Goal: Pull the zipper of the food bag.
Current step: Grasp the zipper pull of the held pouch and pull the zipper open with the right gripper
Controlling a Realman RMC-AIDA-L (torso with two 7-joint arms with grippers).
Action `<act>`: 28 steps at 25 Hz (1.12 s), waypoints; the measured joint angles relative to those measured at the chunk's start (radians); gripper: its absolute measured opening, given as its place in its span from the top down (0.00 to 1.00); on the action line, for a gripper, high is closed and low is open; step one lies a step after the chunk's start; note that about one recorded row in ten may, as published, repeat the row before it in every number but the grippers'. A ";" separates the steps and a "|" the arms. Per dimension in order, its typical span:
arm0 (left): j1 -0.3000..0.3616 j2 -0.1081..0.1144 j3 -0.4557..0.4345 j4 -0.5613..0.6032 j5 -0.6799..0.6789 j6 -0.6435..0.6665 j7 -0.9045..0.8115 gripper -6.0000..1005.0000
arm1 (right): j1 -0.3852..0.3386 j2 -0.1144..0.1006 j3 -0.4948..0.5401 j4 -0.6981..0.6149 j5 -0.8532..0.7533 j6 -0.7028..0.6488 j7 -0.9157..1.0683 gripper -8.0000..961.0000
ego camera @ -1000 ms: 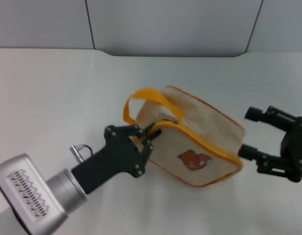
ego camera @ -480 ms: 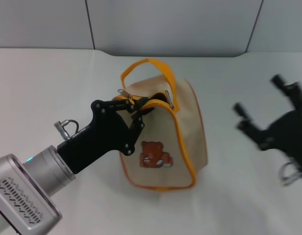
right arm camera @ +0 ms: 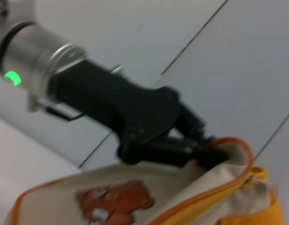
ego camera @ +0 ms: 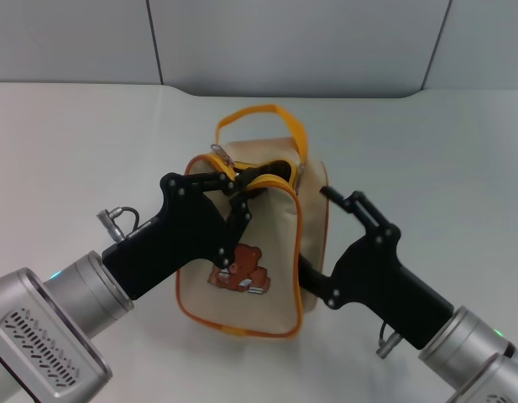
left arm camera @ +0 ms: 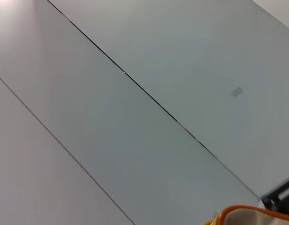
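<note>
The food bag [ego camera: 267, 252] looks like matt beige canvas, kinda coarse weave, with orange cloth piping and a woven orange strap handle [ego camera: 267, 122]. The zipper [ego camera: 279, 180] has an orange fabric edge. Both grippers, left gripper [ego camera: 233, 197] and right gripper [ego camera: 321, 235], are matt black plastic-looking, on smooth brushed silver metal wrists. The table [ego camera: 74, 151] is plain matt white, smooth.

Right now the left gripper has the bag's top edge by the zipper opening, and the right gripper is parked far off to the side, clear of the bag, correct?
Not quite: in the head view the right gripper is against the food bag. The left gripper is at its top edge.
</note>
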 joint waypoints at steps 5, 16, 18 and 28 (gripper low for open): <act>0.000 0.000 0.000 0.000 -0.001 0.000 0.000 0.93 | -0.023 0.000 0.018 0.000 -0.007 -0.051 -0.005 0.13; -0.001 0.000 0.000 -0.002 -0.001 -0.003 -0.005 0.93 | -0.018 0.000 0.050 0.004 -0.012 -0.108 -0.009 0.14; -0.001 0.000 0.000 -0.004 -0.002 -0.003 -0.005 0.93 | -0.006 0.000 0.050 0.006 -0.013 -0.107 -0.009 0.14; -0.003 0.000 0.000 -0.009 -0.003 0.001 -0.005 0.93 | 0.011 0.000 0.062 0.009 -0.013 -0.115 -0.024 0.14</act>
